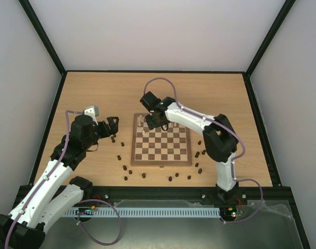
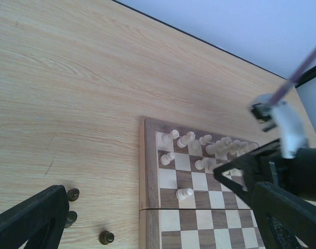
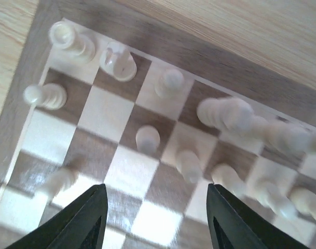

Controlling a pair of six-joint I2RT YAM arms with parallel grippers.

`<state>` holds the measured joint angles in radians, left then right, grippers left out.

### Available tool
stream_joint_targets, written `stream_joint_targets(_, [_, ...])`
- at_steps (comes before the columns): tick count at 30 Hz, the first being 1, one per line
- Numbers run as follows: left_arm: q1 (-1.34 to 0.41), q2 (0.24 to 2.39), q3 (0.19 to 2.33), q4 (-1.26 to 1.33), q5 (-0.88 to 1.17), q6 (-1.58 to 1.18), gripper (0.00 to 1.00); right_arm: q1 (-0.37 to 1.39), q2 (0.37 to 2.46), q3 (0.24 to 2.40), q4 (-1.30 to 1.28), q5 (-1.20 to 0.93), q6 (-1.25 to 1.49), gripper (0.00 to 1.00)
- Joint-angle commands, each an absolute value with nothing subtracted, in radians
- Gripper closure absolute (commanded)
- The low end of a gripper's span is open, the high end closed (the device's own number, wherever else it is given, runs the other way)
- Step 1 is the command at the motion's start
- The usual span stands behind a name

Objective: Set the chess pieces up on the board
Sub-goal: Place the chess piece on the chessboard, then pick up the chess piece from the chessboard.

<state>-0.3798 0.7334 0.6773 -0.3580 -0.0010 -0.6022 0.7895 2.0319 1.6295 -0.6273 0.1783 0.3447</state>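
Note:
The chessboard (image 1: 161, 155) lies mid-table. Several cream pieces (image 1: 142, 122) stand along its far rows; they also show in the left wrist view (image 2: 184, 139) and the right wrist view (image 3: 147, 138). Dark pieces (image 1: 124, 168) lie scattered on the table left, front and right of the board. My right gripper (image 1: 159, 122) hovers over the board's far rows (image 3: 100, 111), jaws wide apart and empty (image 3: 155, 220). My left gripper (image 1: 113, 128) is open and empty, left of the board near several dark pieces (image 2: 106, 237).
The table has a raised black frame (image 1: 147, 71) at its far edge and side walls. The right arm (image 1: 220, 140) reaches across the board's right side. More dark pieces (image 1: 199, 154) lie right of the board. The board's metal clasp (image 1: 162, 166) faces the near edge.

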Motion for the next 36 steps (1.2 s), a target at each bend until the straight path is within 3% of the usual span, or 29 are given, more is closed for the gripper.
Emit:
stream_joint_targets(1, [-0.384,0.732,0.674,-0.351,-0.008,-0.595,0.01,0.820,1.876,1.542,-0.646,0.174,0.368,0.46])
stream_joint_targets(6, [-0.383,0.713,0.681,-0.356,-0.006,-0.603,0.01,0.885,1.827,1.512,-0.637,0.119,0.369,0.46])
stream_joint_targets(14, [-0.384,0.669,0.699,-0.392,-0.009,-0.604,0.00,0.945,1.917,1.574,-0.659,0.101,0.368,0.47])
stream_joint_targets(36, [-0.383,0.650,0.702,-0.407,-0.007,-0.597,0.01,0.929,2.122,1.739,-0.725,0.203,0.376,0.58])
